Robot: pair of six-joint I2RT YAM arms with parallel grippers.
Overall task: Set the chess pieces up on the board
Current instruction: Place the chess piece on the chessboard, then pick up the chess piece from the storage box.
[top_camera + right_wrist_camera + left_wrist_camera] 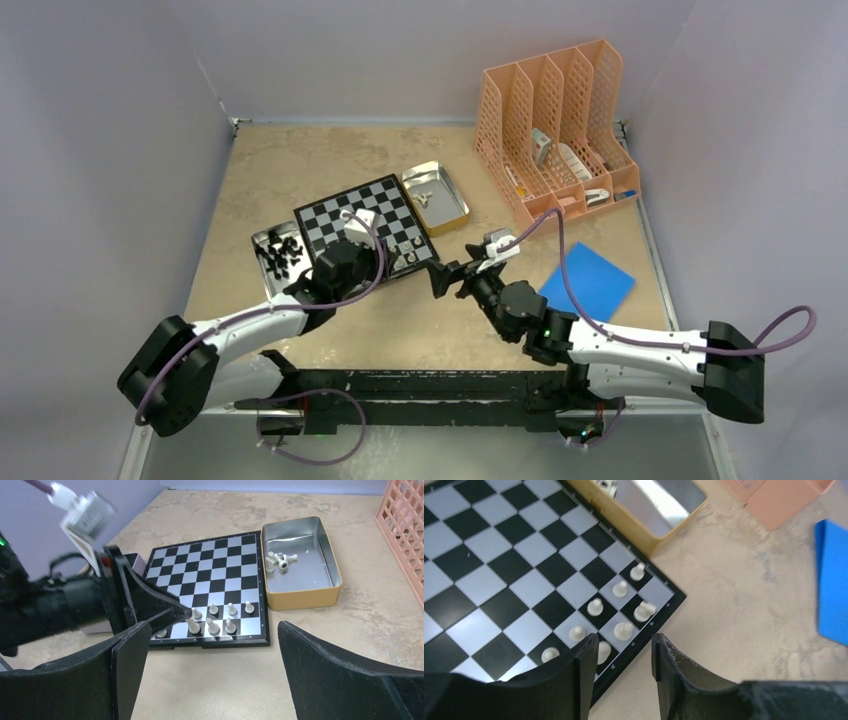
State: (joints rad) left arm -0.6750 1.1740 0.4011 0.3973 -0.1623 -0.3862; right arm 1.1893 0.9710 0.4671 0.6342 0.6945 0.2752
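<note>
The board (360, 222) lies in the middle of the table, with several pale chess pieces (620, 588) standing in two rows at its near right corner. My left gripper (621, 655) hangs over that corner's edge, open, with nothing between its fingers. One pale piece (602, 651) stands on the board just beside the left finger (585, 667). Black chess pieces (280, 255) lie in a metal tray left of the board. My right gripper (215, 640) is wide open and empty, high over the table in front of the board (210, 582), and sits right of the left gripper (390, 262).
A gold-sided metal tray (320, 587) right of the board holds a few pale pieces (277, 560). A blue square sheet (590, 280) lies on the table to the right. An orange file rack (555, 130) stands at the back right. Grey walls enclose the table.
</note>
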